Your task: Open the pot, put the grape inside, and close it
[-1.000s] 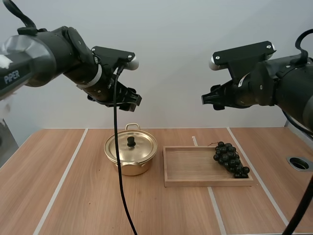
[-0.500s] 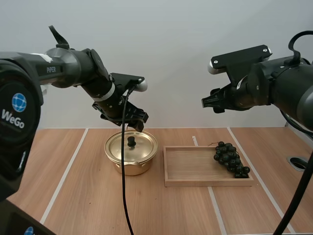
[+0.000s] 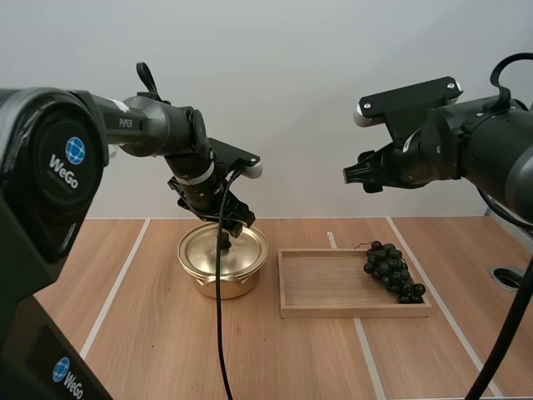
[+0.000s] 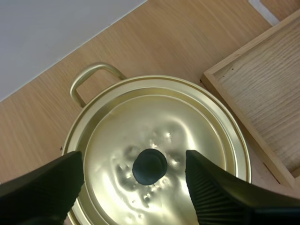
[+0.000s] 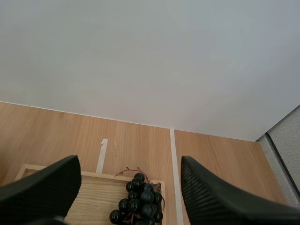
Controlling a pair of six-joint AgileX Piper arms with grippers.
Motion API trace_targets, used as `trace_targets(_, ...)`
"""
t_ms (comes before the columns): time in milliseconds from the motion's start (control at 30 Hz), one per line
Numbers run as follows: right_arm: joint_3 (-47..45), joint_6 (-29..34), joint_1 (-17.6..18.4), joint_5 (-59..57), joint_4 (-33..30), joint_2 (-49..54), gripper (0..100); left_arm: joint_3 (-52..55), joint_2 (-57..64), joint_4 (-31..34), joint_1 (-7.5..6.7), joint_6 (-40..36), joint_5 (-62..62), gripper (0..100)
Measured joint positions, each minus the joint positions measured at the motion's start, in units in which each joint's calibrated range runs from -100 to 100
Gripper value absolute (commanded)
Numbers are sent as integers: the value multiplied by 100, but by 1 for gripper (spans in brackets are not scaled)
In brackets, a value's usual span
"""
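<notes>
1. My left gripper (image 3: 237, 223) hangs wide over the lid knob (image 4: 150, 166) of the closed pot (image 3: 223, 258); shutting off-centre could let the knob slip.
2. My right gripper (image 5: 129, 178), also wide, hovers above the grapes (image 5: 138, 201) on the tray (image 3: 325, 310).

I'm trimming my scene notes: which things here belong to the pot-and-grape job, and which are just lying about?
For the job: pot, lid, its black knob, bunch of grapes, left pincer (open, over the knob), right pincer (open).
Just lying about: wooden tray under the grapes, round table hole.
</notes>
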State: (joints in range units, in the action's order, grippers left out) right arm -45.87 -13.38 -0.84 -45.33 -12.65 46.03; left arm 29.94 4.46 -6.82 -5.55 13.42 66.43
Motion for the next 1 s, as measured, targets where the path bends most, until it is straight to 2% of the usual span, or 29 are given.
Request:
trace_targets(367,0,0,0,0,-10,0,100,0,-500,35,0,-38,92,100)
trace_targets(767,0,0,0,0,-10,0,100,0,-513,35,0,-38,3,100)
trace_targets(800,0,0,0,0,-10,0,100,0,-513,35,0,-38,-13,97)
trace_targets(900,0,0,0,0,-10,0,100,0,-513,35,0,-48,-68,59)
trace_targets(1000,0,0,0,0,-10,0,100,0,-513,47,0,-57,-136,30)
